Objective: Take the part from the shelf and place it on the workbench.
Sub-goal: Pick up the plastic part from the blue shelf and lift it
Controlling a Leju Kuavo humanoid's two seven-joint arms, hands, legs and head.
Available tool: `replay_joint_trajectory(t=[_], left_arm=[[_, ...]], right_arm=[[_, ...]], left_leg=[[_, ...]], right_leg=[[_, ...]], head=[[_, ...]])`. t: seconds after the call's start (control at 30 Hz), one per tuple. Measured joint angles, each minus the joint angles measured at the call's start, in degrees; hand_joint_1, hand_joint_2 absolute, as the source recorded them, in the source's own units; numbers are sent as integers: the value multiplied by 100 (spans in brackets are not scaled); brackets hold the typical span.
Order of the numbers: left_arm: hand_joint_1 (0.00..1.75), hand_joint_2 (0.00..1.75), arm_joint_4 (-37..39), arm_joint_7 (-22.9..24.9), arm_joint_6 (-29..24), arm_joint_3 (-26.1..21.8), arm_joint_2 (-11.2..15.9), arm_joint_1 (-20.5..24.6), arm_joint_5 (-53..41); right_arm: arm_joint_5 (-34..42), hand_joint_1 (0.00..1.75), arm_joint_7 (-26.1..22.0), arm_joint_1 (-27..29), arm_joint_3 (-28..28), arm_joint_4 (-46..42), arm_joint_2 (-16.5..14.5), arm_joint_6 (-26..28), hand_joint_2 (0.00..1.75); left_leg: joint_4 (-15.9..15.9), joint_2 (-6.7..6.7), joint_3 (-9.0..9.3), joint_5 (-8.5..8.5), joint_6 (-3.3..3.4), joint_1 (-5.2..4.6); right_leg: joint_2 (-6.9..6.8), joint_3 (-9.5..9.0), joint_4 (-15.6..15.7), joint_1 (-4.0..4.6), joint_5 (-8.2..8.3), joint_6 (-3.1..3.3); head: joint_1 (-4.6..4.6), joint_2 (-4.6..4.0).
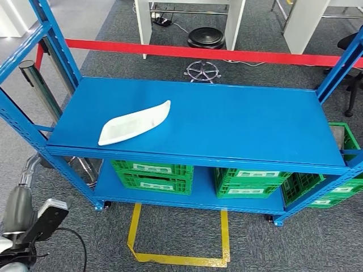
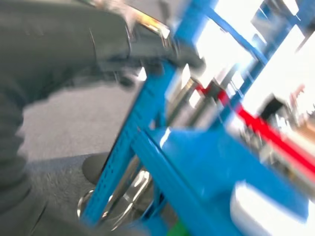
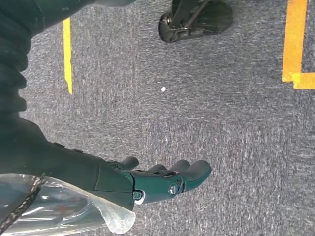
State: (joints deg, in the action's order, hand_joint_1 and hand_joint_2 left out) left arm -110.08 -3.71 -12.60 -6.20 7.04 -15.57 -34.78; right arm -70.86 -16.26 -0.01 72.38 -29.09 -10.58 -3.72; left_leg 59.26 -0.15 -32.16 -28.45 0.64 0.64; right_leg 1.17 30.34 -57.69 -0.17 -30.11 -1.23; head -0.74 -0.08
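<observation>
While the white part [image 1: 133,123] lies flat on the left half of the blue shelf's [image 1: 240,122] top board, near its front edge and touched by nothing, I see my main risk in the reach itself. My left arm is low beside the shelf's left upright, and I judge that raising it could knock the hand against the frame post or the front lip. That part is long, shallow and tapered, so a grip taken at one end would probably let it tip or slide off the edge onto the carpet [image 3: 230,123]. Green crates [image 1: 153,175] sit on the lower board, where a dropped part could lodge.

My left hand [image 2: 148,46] is badly blurred in its wrist view; it sits close by the blue post, and I cannot tell how its fingers lie. My right hand [image 3: 156,179] hangs over the carpet, fingers [image 3: 193,172] stretched out side by side, holding nothing and touching nothing.
</observation>
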Motion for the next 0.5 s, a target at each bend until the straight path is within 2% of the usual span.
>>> replay_joint_trajectory(t=[0.3,0.5], left_arm=[[0,175,-15,988,454,447,745,795,-1117],[0,175,360,1414,951,849,966,1527,-1643]], right_arm=[[-315,0,37,-66,69,153,2,5,175],[-438,0,85,-152,66,322,23,23,175]], left_leg=[[0,0,0,4,-4,2],[1,1,-2,6,-3,1]], right_leg=[[3,8,-2,1,2,2],[6,-5,-3,1,4,3]], head=[[0,1],[0,1]])
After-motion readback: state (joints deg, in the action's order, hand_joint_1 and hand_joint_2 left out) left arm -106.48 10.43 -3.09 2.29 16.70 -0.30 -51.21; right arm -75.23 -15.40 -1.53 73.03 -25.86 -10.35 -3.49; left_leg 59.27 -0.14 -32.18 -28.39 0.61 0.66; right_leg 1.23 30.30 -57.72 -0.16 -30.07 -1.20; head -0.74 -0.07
